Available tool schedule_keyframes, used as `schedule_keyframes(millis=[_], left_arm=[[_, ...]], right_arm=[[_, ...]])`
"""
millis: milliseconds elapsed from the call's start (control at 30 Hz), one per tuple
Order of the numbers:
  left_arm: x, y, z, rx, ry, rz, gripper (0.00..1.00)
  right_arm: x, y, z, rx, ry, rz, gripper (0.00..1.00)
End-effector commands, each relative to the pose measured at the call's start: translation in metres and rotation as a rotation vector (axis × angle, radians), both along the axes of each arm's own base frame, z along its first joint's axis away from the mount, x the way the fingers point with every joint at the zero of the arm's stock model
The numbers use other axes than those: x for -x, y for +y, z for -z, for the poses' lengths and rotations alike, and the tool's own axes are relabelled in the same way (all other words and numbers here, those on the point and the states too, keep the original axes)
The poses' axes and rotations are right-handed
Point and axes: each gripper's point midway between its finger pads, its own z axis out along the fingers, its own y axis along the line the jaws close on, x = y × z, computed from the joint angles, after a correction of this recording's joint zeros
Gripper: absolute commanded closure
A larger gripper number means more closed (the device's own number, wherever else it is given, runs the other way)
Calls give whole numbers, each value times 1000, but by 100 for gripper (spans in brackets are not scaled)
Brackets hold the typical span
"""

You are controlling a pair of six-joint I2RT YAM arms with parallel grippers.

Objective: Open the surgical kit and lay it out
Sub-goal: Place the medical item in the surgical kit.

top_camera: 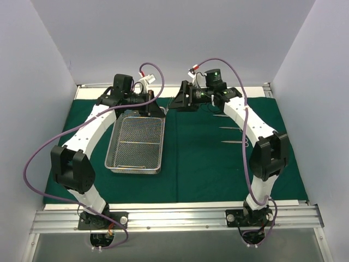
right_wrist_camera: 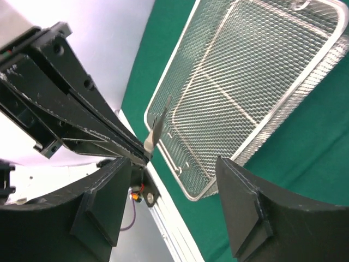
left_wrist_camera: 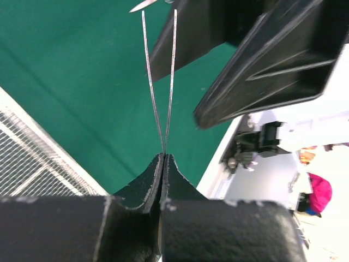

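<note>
Green cloth under tray; left pincer pinches thin tweezers by tray, right pincer spread. Light, springy, slippery: hold joined end.

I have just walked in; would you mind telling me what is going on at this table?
The left gripper is shut on slim metal tweezers, held near the far edge of the spread green cloth. The right gripper is open close beside them, seemingly for a handover. The wire-mesh tray sits empty on the cloth, and a few instruments lie on its right side.
</note>
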Motion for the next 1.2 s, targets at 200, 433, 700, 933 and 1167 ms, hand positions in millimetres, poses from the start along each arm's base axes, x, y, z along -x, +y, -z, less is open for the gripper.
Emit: schedule_keyframes(millis=[200,433,700,933,1167], left_arm=[[12,-22,-27,200,5,86,98],[20,-26,-32,271,23,118,98],[22,-27,-30,293,30,133,73],[7,17,-20,229,0,43,31],[-5,20,-19,260,39,47,27]], right_arm=[[6,8,-16,-74,-56,-51,53],[11,12,-27,-140,-73,-64,79],[14,10,-30,-141,-86,-57,100],[24,-19,7,121,-108,-106,100],[67,-24,11,169,-106,-198,100]])
